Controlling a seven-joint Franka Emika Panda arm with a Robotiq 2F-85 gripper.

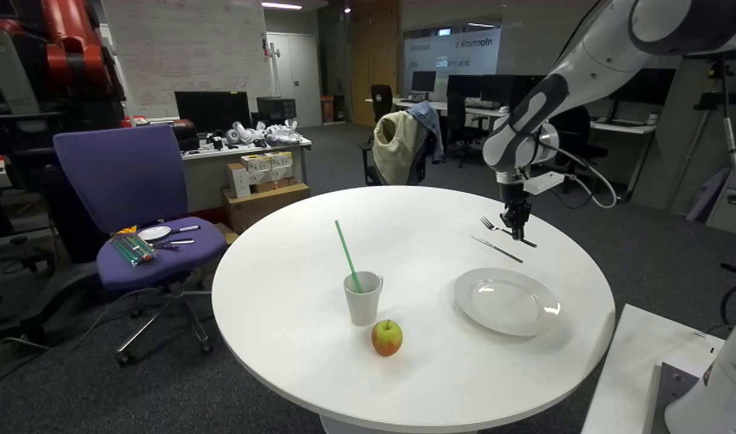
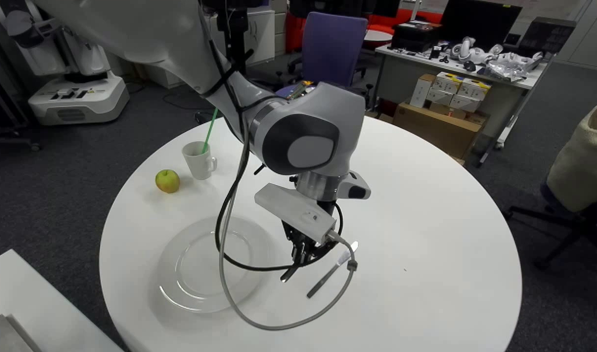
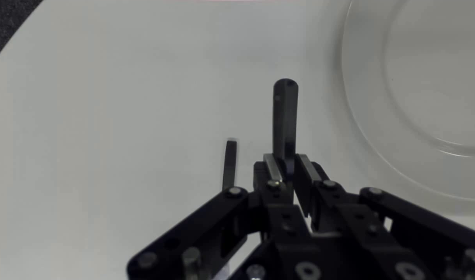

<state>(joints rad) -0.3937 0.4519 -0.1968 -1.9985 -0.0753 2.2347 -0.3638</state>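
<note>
The hand [image 3: 286, 165] pinches what looks like one fork [image 3: 285, 120]; one knife [image 3: 230, 163] and one plate [image 1: 505, 303] lie nearby.

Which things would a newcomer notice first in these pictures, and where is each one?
Probably first the large robot arm, stretched over the round white table, a fork clamped in its gripper. Then perhaps the green straw slanting out of the white mug, with an apple beside the mug.

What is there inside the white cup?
A green straw leans in the white cup. Its lower end and anything deeper are covered by the cup's wall.
</note>
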